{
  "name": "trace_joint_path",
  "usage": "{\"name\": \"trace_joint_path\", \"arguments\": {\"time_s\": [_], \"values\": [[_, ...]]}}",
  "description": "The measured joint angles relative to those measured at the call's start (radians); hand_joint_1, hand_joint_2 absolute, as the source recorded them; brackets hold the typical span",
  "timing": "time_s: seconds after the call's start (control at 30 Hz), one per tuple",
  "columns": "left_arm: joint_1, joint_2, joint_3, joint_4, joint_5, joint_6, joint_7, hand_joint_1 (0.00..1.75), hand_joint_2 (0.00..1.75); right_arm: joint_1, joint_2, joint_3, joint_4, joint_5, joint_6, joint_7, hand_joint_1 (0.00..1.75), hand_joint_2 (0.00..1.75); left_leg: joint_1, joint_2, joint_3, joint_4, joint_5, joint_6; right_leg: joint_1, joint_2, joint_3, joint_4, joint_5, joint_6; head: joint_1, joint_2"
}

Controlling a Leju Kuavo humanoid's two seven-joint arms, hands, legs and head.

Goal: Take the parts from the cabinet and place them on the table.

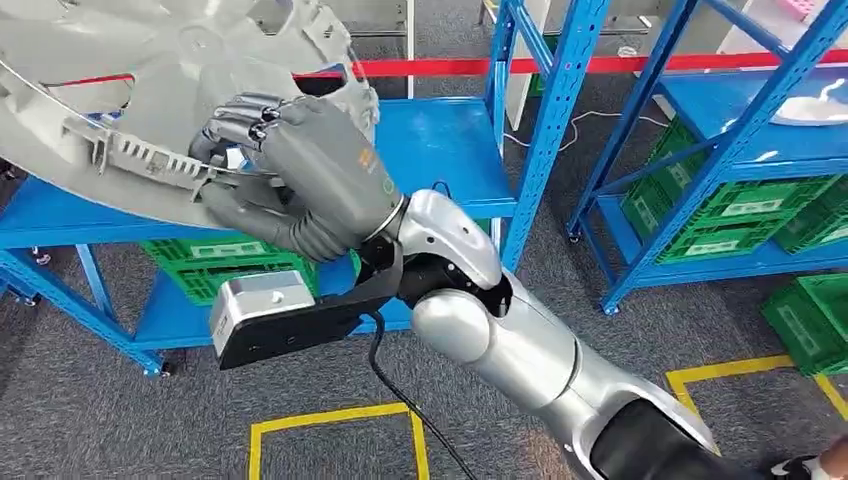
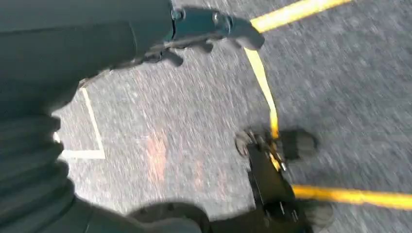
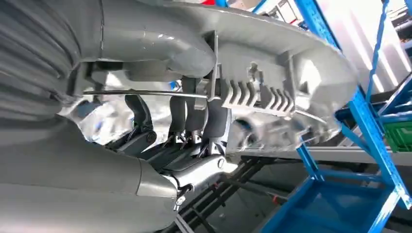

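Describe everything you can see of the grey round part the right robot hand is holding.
The grey round part looks like a moulded plastic wheel cover, seen from its inner side: pale grey, with ribbed clip blocks and a thin wire ring running round near the rim. It is tilted and lifted above the blue shelf. The right robot hand grips its rim, fingers on one face and thumb on the other. Its far edge runs out of frame.

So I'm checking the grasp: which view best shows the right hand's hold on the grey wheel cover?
The right wrist view: fingers and thumb clamp the wheel cover rim. The head view shows the right hand from behind.
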Motion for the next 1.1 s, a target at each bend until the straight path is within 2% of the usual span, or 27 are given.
{"name": "trace_joint_path", "arguments": {"time_s": [0.03, 0.1, 0.13, 0.17, 0.2, 0.23, 0.27, 0.33, 0.37, 0.4, 0.43, 0.47, 0.5, 0.53, 0.57, 0.6, 0.67, 0.7, 0.73, 0.77, 0.87, 0.9, 0.93, 0.97, 1.03, 1.07, 1.1], "values": [[0.0, 0.001, 0.0, 0.0, 0.0, 0.0, 0.0, 0.0, 1.75, 0.002, -0.001, 0.0, 0.001, 0.0, 0.0, 0.0, 1.75, 1.75, -0.004, 0.001, -0.017, 0.001, 0.012, 0.002, 0.001, 0.0, -0.005, 0.056, -0.012, -0.002, 0.0, 0.0], [0.0, 0.003, 0.0, 0.0, -0.002, 0.0, -0.001, 0.0, 1.75, 0.008, -0.003, 0.0, 0.005, 0.0, 0.0, 0.0, 1.75, 1.75, -0.01, 0.001, -0.053, 0.005, 0.038, 0.003, 0.009, 0.001, 0.041, 0.053, 0.046, -0.015, 0.0, 0.0], [0.0, 0.004, 0.0, 0.0, -0.002, 0.0, -0.002, 0.0, 1.75, 0.008, -0.003, 0.0, 0.005, 0.0, 0.0, 0.0, 1.75, 1.75, -0.013, 0.001, -0.068, 0.008, 0.049, 0.003, 0.016, 0.001, 0.092, -0.003, 0.084, -0.026, 0.0, 0.0], [0.0, 0.004, 0.0, 0.0, -0.002, 0.0, -0.002, 0.0, 1.75, 0.008, -0.003, 0.0, 0.005, 0.0, 0.0, 0.0, 1.75, 1.75, -0.017, 0.0, -0.08, 0.008, 0.06, 0.003, 0.024, 0.001, 0.156, -0.082, 0.098, -0.04, 0.0, 0.0], [0.0, 0.003, 0.0, 0.0, -0.002, 0.0, -0.003, 0.0, 1.75, 0.007, -0.002, 0.0, 0.005, 0.0, 0.0, 0.0, 1.75, 1.75, -0.015, -0.001, -0.085, 0.009, 0.07, 0.003, 0.033, 0.001, 0.227, -0.174, 0.071, -0.059, -0.001, 0.0], [0.001, 0.0, 0.0, 0.0, -0.003, 0.0, -0.003, 0.0, 1.75, 0.007, 0.001, 0.0, 0.005, 0.0, 0.0, 0.0, 1.75, 1.75, -0.02, -0.003, -0.091, 0.009, 0.08, -0.004, 0.035, -0.002, 0.281, -0.271, 0.032, -0.069, 0.0, 0.0], [0.003, 0.001, 0.0, 0.0, -0.003, 0.0, -0.003, 0.0, 1.75, 0.008, 0.002, 0.0, 0.005, 0.0, 0.0, -0.003, 1.75, 1.75, -0.015, 0.0, -0.089, 0.001, 0.093, -0.012, 0.039, -0.002, 0.272, -0.268, 0.039, -0.061, -0.002, 0.0], [0.004, 0.001, 0.0, 0.0, -0.005, 0.0, -0.003, 0.0, 1.75, 0.006, 0.002, -0.001, 0.005, 0.0, -0.001, -0.004, 1.75, 1.75, -0.01, 0.0, -0.09, -0.012, 0.116, -0.024, 0.042, 0.0, 0.26, -0.276, 0.056, -0.071, 0.008, 0.0], [0.008, 0.004, 0.0, 0.001, -0.005, 0.0, -0.003, 0.0, 1.75, 0.006, 0.002, -0.002, 0.005, 0.001, -0.001, -0.005, 1.75, 1.75, -0.015, -0.001, -0.096, -0.017, 0.125, -0.03, 0.031, -0.003, 0.254, -0.292, 0.078, -0.076, 0.007, 0.0], [0.008, 0.005, 0.0, 0.001, -0.005, 0.0, -0.004, 0.0, 1.75, 0.005, 0.002, -0.003, 0.005, 0.0, -0.001, -0.006, 1.75, 1.75, -0.012, -0.004, -0.107, 0.0, 0.083, -0.032, 0.027, -0.006, 0.244, -0.296, 0.094, -0.081, 0.009, 0.0], [0.01, 0.001, 0.0, 0.002, -0.006, 0.0, -0.004, 0.0, 1.75, 0.004, 0.002, -0.003, 0.005, 0.0, -0.002, -0.006, 1.75, 1.75, -0.01, -0.005, -0.119, 0.042, 0.016, -0.038, 0.024, -0.005, 0.229, -0.296, 0.109, -0.088, 0.003, 0.0], [0.011, 0.001, 0.0, 0.002, -0.006, 0.0, -0.004, 0.0, 1.75, 0.006, 0.002, -0.003, 0.005, 0.001, -0.002, -0.006, 1.75, 1.75, -0.006, -0.004, -0.131, 0.115, -0.055, -0.046, 0.023, -0.005, 0.212, -0.296, 0.122, -0.085, 0.002, 0.0], [0.011, 0.003, 0.0, 0.002, -0.007, 0.0, -0.005, 0.0, 1.75, 0.008, 0.002, -0.003, 0.005, 0.001, -0.002, -0.005, 1.75, 1.75, -0.003, -0.004, -0.143, 0.19, -0.101, -0.053, 0.023, -0.005, 0.2, -0.295, 0.135, -0.084, 0.001, 0.0], [0.011, 0.003, 0.0, 0.002, -0.009, 0.0, -0.006, 0.0, 1.75, 0.009, 0.002, -0.003, 0.005, 0.001, -0.002, -0.006, 1.75, 1.75, 0.0, -0.004, -0.151, 0.257, -0.12, -0.058, 0.022, -0.006, 0.182, -0.292, 0.148, -0.081, 0.002, 0.0], [0.011, 0.004, 0.0, 0.002, -0.011, 0.0, -0.006, 0.0, 1.75, 0.01, 0.002, -0.003, 0.005, 0.001, -0.003, -0.005, 1.75, 1.75, 0.003, -0.004, -0.148, 0.298, -0.106, -0.063, 0.019, -0.007, 0.164, -0.289, 0.16, -0.077, 0.002, 0.0], [0.011, 0.005, 0.0, 0.002, -0.013, 0.0, -0.006, 0.0, 1.75, 0.014, 0.002, -0.004, 0.005, 0.003, -0.004, -0.005, 1.75, 1.75, 0.006, -0.004, -0.125, 0.299, -0.064, -0.068, 0.015, -0.008, 0.143, -0.282, 0.173, -0.072, 0.002, 0.0], [0.011, 0.005, 0.0, 0.001, -0.015, 0.0, -0.007, 0.0, 1.75, 0.023, 0.002, -0.006, 0.005, 0.007, -0.007, -0.004, 1.75, 1.75, 0.016, -0.004, -0.021, 0.187, -0.005, -0.082, 0.005, -0.008, 0.104, -0.263, 0.189, -0.058, 0.002, 0.0], [0.009, 0.005, 0.0, 0.0, -0.017, 0.0, -0.007, 0.0, 1.75, 0.025, 0.002, -0.007, 0.004, 0.01, -0.008, -0.004, 1.75, 1.75, 0.023, -0.004, 0.044, 0.097, -0.034, -0.09, 0.007, -0.007, 0.091, -0.249, 0.195, -0.051, 0.001, 0.0], [0.006, 0.0, 0.0, 0.0, -0.018, 0.0, -0.008, 0.0, 1.75, 0.026, 0.002, -0.009, 0.002, 0.013, -0.01, -0.004, 1.75, 1.75, 0.011, -0.008, 0.098, 0.019, -0.082, -0.09, 0.007, -0.006, 0.075, -0.241, 0.2, -0.044, -0.003, 0.0], [0.003, 0.003, 0.0, -0.001, -0.018, 0.0, -0.008, 0.0, 1.75, 0.029, 0.002, -0.01, 0.0, 0.016, -0.011, -0.004, 1.75, 1.75, 0.009, -0.01, 0.095, 0.007, -0.092, -0.058, 0.009, -0.006, 0.072, -0.24, 0.21, -0.038, 0.001, 0.0], [0.007, 0.003, 0.0, 0.0, -0.027, 0.0, -0.008, 0.0, 1.75, 0.041, -0.002, -0.013, -0.001, 0.021, -0.011, -0.002, 1.75, 1.75, 0.006, -0.005, 0.062, 0.006, -0.067, -0.022, 0.004, -0.006, 0.063, -0.25, 0.244, -0.019, 0.002, 0.0], [0.007, 0.003, 0.0, 0.0, -0.03, 0.0, -0.008, 0.0, 1.75, 0.043, -0.005, -0.013, -0.002, 0.023, -0.011, -0.002, 1.75, 1.75, 0.007, 0.001, 0.06, 0.007, -0.055, -0.011, 0.002, -0.004, 0.052, -0.239, 0.216, -0.015, 0.003, 0.0], [0.008, 0.003, 0.0, 0.0, -0.035, 0.0, -0.006, 0.0, 1.75, 0.043, -0.008, -0.013, -0.002, 0.028, -0.011, 0.003, 1.75, 1.75, 0.007, 0.001, 0.043, 0.007, -0.043, -0.004, 0.002, -0.004, 0.039, -0.202, 0.154, -0.011, 0.006, 0.0], [0.008, 0.005, 0.0, 0.0, -0.037, 0.0, -0.006, 0.0, 1.75, 0.043, -0.008, -0.016, -0.003, 0.031, -0.011, 0.008, 1.75, 1.75, 0.006, 0.001, 0.025, 0.007, -0.029, -0.001, 0.003, -0.003, 0.02, -0.129, 0.08, -0.007, 0.008, 0.0], [0.008, 0.005, 0.0, 0.0, -0.039, -0.002, -0.006, 0.0, 1.75, 0.048, -0.011, -0.016, -0.006, 0.035, -0.011, 0.009, 1.75, 1.75, 0.001, 0.001, -0.009, 0.008, -0.003, 0.003, 0.004, -0.003, -0.009, 0.022, -0.003, -0.006, 0.008, 0.0], [0.008, 0.005, 0.0, 0.0, -0.04, -0.004, -0.006, 0.0, 1.75, 0.054, -0.013, -0.016, -0.007, 0.039, -0.011, 0.011, 1.75, 1.75, -0.002, 0.001, -0.025, 0.009, 0.01, 0.004, 0.006, -0.003, -0.006, 0.067, -0.001, -0.01, 0.008, 0.0], [0.008, 0.005, 0.0, 0.0, -0.045, -0.005, -0.006, 0.0, 1.75, 0.06, -0.016, -0.017, -0.007, 0.039, -0.011, 0.015, 1.75, 1.75, -0.004, 0.001, -0.041, 0.01, 0.022, 0.004, 0.009, -0.002, 0.017, 0.068, 0.028, -0.016, 0.008, 0.0]]}}
